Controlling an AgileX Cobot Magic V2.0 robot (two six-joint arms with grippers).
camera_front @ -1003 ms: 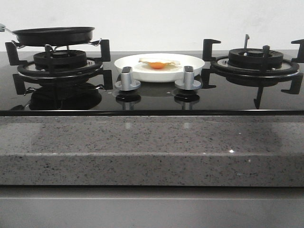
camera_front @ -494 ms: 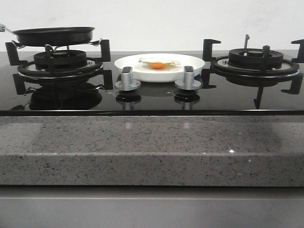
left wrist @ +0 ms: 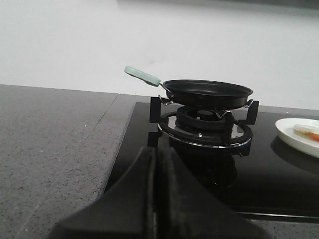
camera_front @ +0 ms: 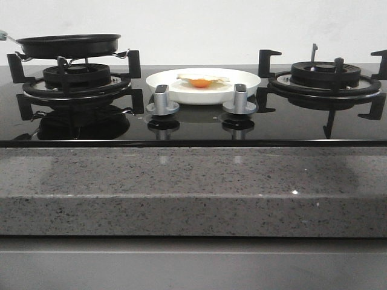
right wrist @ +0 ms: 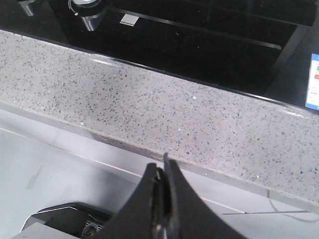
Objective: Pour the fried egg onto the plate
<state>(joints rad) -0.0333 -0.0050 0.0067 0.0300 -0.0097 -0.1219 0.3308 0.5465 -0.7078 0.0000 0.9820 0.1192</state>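
Nothing in these views can be read as text. The only printed thing is a sticker (right wrist: pixel 314 82) at the edge of the right wrist view, on the dark surface beyond the speckled tabletop (right wrist: pixel 164 119) and well away from the right gripper (right wrist: pixel 162 172); it shows a blue band and small red, yellow and green marks, but its print is too small and cut off to make out. The hob, its knobs and the pan carry no legible brand, number or sign.
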